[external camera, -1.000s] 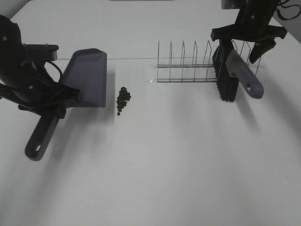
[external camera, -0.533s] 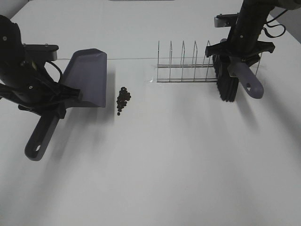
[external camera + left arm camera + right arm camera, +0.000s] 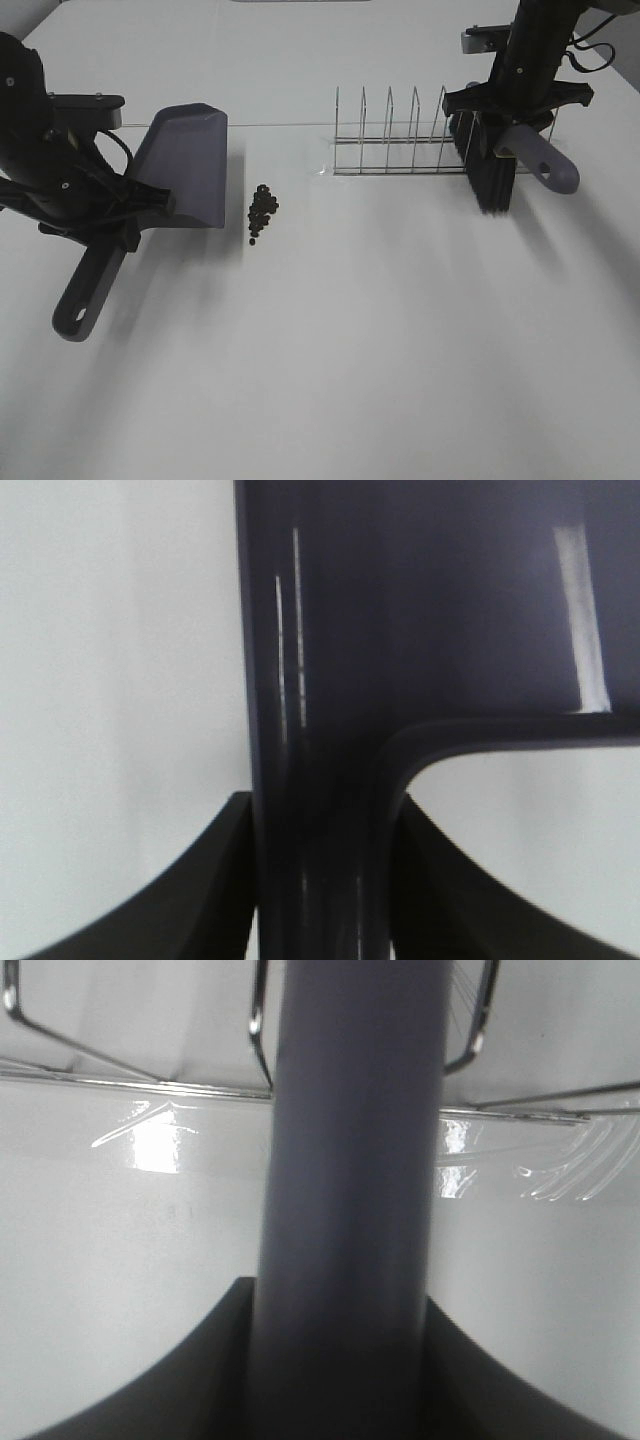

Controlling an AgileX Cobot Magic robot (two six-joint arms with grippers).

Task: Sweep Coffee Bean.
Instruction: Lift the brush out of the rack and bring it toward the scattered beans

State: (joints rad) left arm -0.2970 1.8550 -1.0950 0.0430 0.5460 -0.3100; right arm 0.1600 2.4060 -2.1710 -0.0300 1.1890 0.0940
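A small cluster of dark coffee beans (image 3: pixel 262 212) lies on the white table, just right of the grey dustpan (image 3: pixel 185 165). My left gripper (image 3: pixel 120 215) is shut on the dustpan's handle (image 3: pixel 320 810), with the pan's mouth facing the beans. At the far right the brush (image 3: pixel 490 165) leans in the wire rack (image 3: pixel 400 140), black bristles down. My right gripper (image 3: pixel 510 110) is shut on the grey brush handle (image 3: pixel 350 1180), which fills the right wrist view between the fingers.
The wire rack's thin metal dividers (image 3: pixel 130 1070) stand close behind and beside the brush. White tabletop (image 3: pixel 350 340) stretches in front of the rack and the beans.
My right gripper came down onto the brush and closed on its handle. The brush has tipped more upright, its handle swinging right. The left arm and dustpan stayed still.
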